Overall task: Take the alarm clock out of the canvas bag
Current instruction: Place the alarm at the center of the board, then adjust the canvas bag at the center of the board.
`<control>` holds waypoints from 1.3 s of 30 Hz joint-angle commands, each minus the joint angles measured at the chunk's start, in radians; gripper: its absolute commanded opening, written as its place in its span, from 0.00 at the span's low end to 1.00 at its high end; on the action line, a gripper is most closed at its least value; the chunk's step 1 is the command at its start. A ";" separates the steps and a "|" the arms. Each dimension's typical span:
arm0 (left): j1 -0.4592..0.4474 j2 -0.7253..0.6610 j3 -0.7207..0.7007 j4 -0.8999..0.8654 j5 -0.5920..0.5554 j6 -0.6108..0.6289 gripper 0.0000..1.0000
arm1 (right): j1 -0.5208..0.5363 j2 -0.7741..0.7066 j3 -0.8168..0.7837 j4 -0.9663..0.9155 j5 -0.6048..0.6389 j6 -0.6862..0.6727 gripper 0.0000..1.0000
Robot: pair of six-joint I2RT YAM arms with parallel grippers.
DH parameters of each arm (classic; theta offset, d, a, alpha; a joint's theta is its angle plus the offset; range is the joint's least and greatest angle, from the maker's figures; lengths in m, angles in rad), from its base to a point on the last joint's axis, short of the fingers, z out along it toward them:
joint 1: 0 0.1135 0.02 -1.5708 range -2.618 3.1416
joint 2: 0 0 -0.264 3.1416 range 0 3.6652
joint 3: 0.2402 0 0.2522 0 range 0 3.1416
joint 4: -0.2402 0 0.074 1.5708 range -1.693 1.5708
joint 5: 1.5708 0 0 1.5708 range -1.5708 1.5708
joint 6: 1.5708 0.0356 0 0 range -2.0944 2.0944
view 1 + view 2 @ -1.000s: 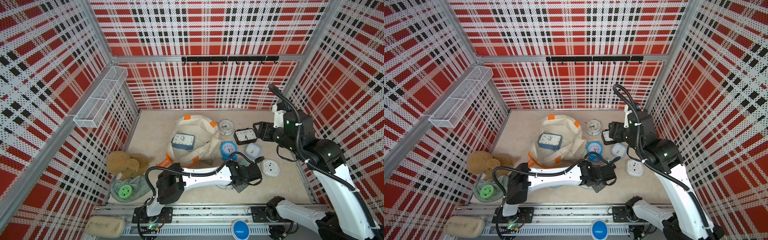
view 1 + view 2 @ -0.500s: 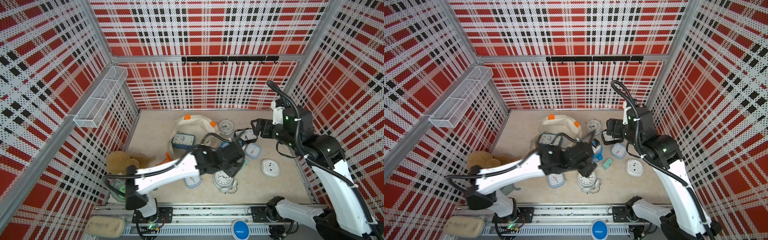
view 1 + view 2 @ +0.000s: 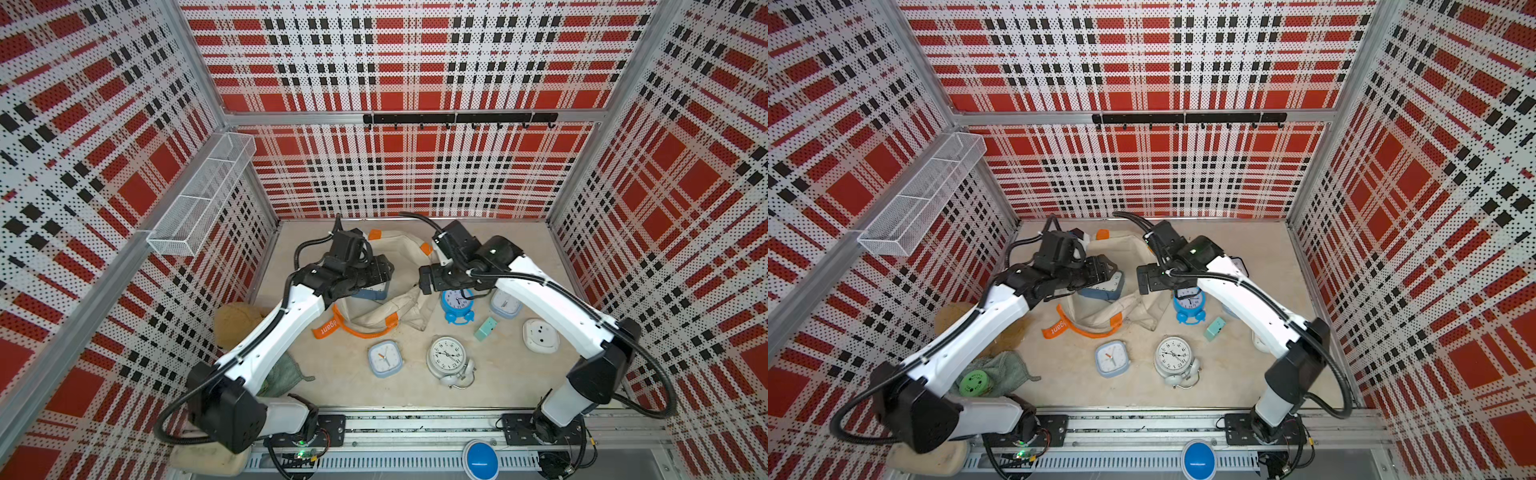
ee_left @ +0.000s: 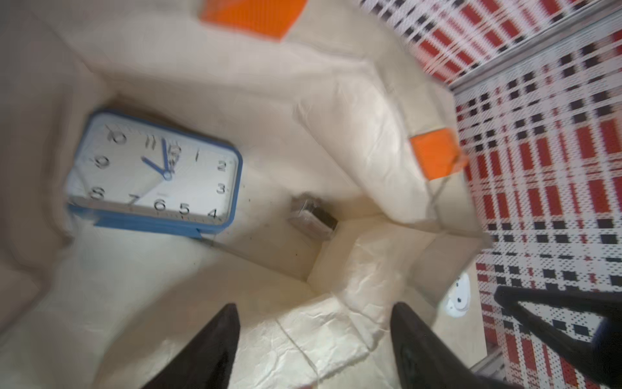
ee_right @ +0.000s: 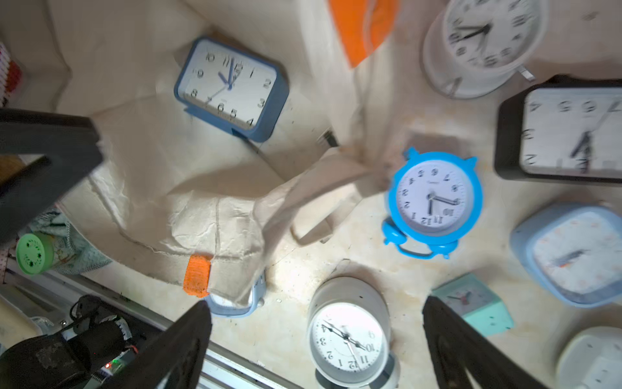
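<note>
Task wasn't done. The alarm clock (image 4: pixel 154 171) (blue rectangular case, white face) lay face-up on the floor of the canvas bag (image 4: pixel 336 134), w/ nothing gripping it. My left gripper (image 4: pixel 314 306) hung over the bag's mouth, jaws apart & empty. The clock sat off to one side of them, not between. My right gripper (image 5: pixel 314 301) was spread wide too, also empty, hovering by the bag's rim on the side nearest the loose clocks.

What was left, as I judged it: get the left jaws down into the bag, line up on the clock's case, close, lift it clear of the rim & set it on the table (image 3: pixel 498 386).

Around the bag, other clocks lay out on the table: a bright blue twin-bell clock (image 5: pixel 434 198) just beside the bag, a white round clock (image 3: pixel 446 355), a pale blue square clock (image 3: pixel 384 357), a small mint clock (image 3: pixel 486 328) & a black clock (image 5: pixel 565 131). None of them was my target, I reckoned.

In the way: the bag's near wall was slumped & creased inward, lying between my left fingertips and the clock. An orange handle (image 3: pixel 365 332) trailed on the table at the bag's front. A small dark bit (image 4: pixel 313 215) lay on the bag floor near the clock; I couldn't tell what it was. The left wrist view was smeared, so fine alignment was hard to judge.
</note>
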 commanded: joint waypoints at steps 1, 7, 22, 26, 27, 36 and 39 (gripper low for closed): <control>-0.017 0.026 0.005 0.049 0.054 -0.055 0.74 | 0.000 0.039 -0.014 0.078 -0.026 0.097 0.94; -0.054 0.139 -0.026 0.066 0.005 -0.080 0.78 | 0.007 0.042 -0.189 0.134 -0.074 0.159 0.37; -0.158 0.239 -0.117 0.138 -0.166 -0.190 0.84 | 0.069 -0.054 -0.562 0.333 -0.070 0.083 0.00; -0.174 0.284 -0.118 0.228 -0.129 -0.234 0.85 | 0.076 -0.061 -0.550 0.382 -0.084 0.029 0.00; -0.178 0.303 -0.108 0.240 -0.120 -0.237 0.85 | 0.079 -0.063 -0.543 0.392 -0.082 0.017 0.00; -0.177 0.460 -0.072 0.383 -0.055 -0.347 0.88 | 0.089 -0.164 -0.561 0.510 -0.107 -0.064 0.00; -0.184 0.503 -0.047 0.394 -0.075 -0.358 0.88 | 0.089 -0.194 -0.572 0.536 -0.111 -0.116 0.00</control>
